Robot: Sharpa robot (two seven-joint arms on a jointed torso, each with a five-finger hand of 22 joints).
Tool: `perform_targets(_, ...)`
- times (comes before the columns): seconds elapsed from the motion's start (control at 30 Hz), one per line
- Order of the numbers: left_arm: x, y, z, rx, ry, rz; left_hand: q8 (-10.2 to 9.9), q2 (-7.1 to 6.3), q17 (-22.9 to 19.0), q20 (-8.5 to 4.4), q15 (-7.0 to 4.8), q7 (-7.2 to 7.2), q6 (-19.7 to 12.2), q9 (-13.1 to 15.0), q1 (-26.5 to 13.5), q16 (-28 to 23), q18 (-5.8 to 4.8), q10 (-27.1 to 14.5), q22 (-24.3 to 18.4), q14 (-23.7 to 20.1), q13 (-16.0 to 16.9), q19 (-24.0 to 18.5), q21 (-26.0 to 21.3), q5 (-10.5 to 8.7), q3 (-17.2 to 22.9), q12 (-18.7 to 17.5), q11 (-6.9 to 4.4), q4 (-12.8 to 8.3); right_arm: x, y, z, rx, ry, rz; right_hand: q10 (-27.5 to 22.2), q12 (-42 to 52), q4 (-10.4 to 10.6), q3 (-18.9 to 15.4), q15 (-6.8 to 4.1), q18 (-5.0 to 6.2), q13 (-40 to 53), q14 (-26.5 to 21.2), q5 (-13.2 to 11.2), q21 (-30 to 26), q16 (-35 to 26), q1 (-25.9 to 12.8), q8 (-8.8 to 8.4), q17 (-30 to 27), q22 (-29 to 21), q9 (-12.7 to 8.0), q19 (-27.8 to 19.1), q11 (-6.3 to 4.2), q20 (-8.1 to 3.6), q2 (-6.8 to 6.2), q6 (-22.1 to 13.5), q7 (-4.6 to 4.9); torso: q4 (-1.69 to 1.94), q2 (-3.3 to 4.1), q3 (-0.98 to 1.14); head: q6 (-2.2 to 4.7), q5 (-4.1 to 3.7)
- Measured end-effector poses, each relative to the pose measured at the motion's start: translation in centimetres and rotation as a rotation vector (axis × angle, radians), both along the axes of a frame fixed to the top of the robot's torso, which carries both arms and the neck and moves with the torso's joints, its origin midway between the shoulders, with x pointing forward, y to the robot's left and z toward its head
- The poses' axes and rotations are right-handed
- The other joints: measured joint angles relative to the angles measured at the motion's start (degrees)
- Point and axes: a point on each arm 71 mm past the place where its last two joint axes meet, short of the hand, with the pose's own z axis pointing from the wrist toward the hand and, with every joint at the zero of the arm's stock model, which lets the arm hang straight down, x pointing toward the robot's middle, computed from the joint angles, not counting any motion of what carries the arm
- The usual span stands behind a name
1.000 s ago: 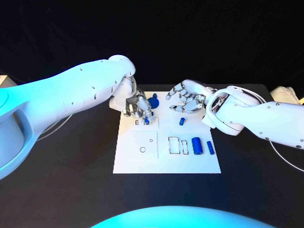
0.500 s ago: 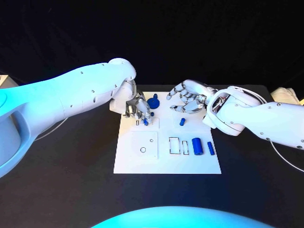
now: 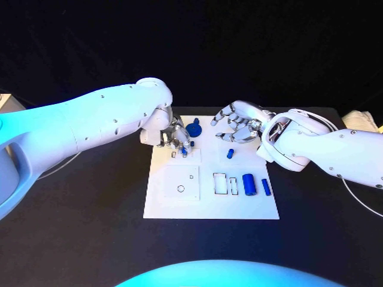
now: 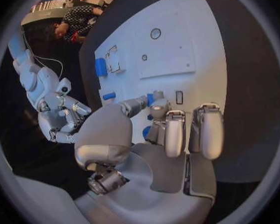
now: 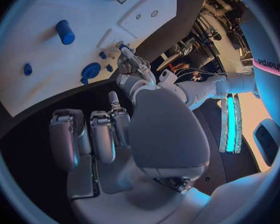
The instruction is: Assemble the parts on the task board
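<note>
Left hand (image 3: 176,136) pinches a small blue part (image 3: 184,151), apparently over a slot on the task board (image 3: 243,209); right hand (image 3: 237,124) hovers released; several parts remain loose.

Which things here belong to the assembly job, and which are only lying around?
Job: task board; blue parts, e.g. cylinder, slim peg, round piece; left hand holding a small blue part; right hand.
Lying about: pale object at table's edge.
</note>
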Motion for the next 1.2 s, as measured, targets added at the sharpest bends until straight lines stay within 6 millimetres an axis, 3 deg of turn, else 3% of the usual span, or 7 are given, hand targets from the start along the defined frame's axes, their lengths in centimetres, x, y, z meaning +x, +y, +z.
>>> perform_targets(0.47,0.17,-0.16,-0.48,0.002,-0.018,0.022,-0.1,-0.03,0.0,-0.09,0.00,-0.02,0.1,0.0,0.0,0.0,0.00,0.0,0.0,0.0,0.1,0.1,0.1,0.11,0.2,0.2,0.02,0.2,0.00,0.02,0.00,0.000,0.000,0.000,0.0,0.0,0.0,0.0,0.00,0.00,0.0,0.0,0.0,0.0,0.0,-0.2,0.00,0.0,0.0,0.0,0.0,0.00,0.00,-0.17,0.0,0.00,-0.05,0.07,0.08,-0.21,0.02)
perform_targets(1.2,0.11,-0.13,-0.61,0.009,-0.009,0.014,-0.3,-0.03,0.0,-0.09,0.01,-0.03,0.2,0.0,0.0,0.0,0.00,0.1,0.0,0.0,0.1,0.1,0.1,0.11,0.3,0.2,0.11,0.3,0.05,0.00,0.01,0.001,-0.002,-0.002,0.0,0.0,0.0,0.0,0.00,0.00,0.0,0.0,0.0,0.0,0.0,-0.2,0.00,0.0,0.0,0.0,0.0,0.00,0.00,-0.17,0.0,0.00,0.00,0.01,0.03,-0.48,0.08)
